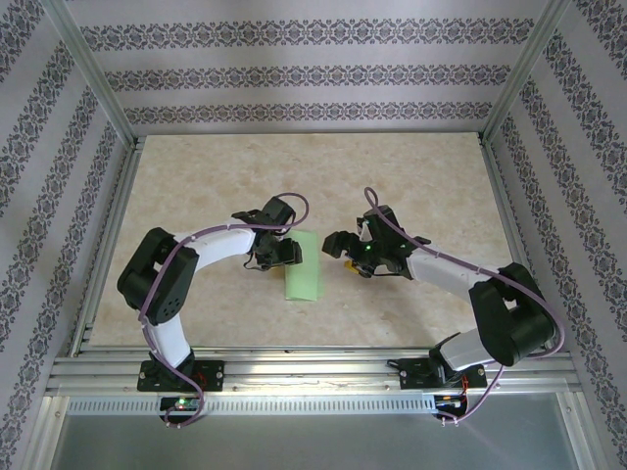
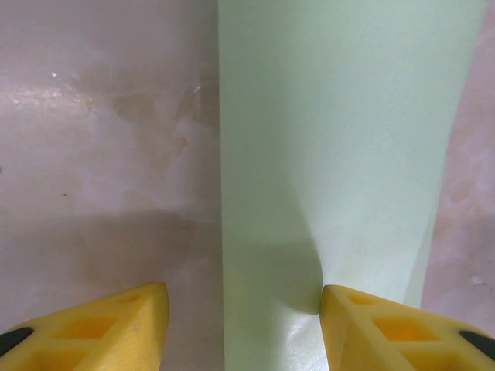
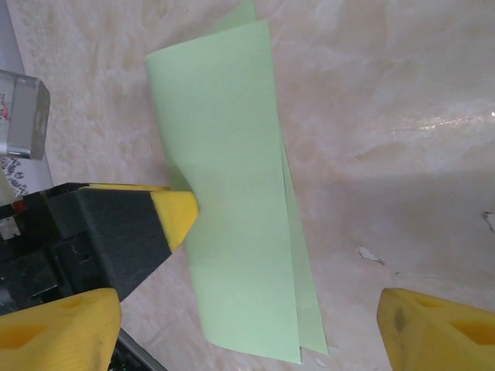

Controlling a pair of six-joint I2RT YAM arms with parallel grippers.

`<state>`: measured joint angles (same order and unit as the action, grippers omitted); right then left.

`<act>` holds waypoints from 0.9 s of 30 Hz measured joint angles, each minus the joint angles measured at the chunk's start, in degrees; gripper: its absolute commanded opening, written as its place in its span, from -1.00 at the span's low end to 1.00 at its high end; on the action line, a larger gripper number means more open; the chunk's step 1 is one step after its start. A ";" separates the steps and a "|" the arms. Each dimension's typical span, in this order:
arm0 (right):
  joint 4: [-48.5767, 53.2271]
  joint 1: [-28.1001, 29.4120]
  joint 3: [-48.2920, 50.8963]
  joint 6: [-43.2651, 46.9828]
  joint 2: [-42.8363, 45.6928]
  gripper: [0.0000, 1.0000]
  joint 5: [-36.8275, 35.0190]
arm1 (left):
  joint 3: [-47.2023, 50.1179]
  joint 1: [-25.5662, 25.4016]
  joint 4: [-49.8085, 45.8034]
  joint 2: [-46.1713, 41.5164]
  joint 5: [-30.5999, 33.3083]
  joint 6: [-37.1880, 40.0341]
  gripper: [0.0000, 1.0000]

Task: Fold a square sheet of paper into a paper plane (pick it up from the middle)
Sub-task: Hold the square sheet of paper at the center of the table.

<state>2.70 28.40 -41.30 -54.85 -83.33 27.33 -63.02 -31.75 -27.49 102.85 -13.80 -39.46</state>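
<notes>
While both arms bend in over the pale, stone-looking table, the sheet of paper lies flat near the middle of it, between the two grippers. It is light green and folded in half, so it looks like a long thin strip with two layers. One layer sticks out a little past the other along one long side and at one end.

The left gripper is right at the paper's side. Its yellow fingers stand about half open. One fingertip pushes down on the paper and makes a small dent and a soft wrinkle there. The other fingertip is over the bare table, just beside the paper's straight edge, so that edge runs up between the two fingers. The paper is pressed down by that one tip, not pinched.

The right gripper is on the other side of the paper — near it, but apart from it. Its fingers are spread wide and they hold nothing. From its own camera I see one end of the strip lying on the table between its two yellow tips — and the left gripper's black finger, yellow at the end, poking the paper's long edge.
</notes>
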 measured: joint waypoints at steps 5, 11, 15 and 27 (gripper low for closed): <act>0.02 0.11 -0.20 0.02 -0.74 0.70 0.22 | -0.26 0.00 -0.55 0.66 0.81 0.04 0.07; 0.02 0.37 -0.22 0.24 -0.85 0.70 0.24 | -0.22 0.00 -0.11 0.66 0.83 -1.33 0.10; 0.02 0.37 -0.22 0.61 -0.85 0.70 0.24 | -0.20 0.00 0.04 0.66 0.83 -2.29 0.11; 0.04 0.37 -0.22 0.94 -0.85 0.65 0.22 | -0.20 0.00 0.46 0.68 1.22 -4.74 0.15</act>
<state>2.74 28.77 -41.52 -53.91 -84.18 27.55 -63.22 -31.75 -27.03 103.53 -12.58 -44.21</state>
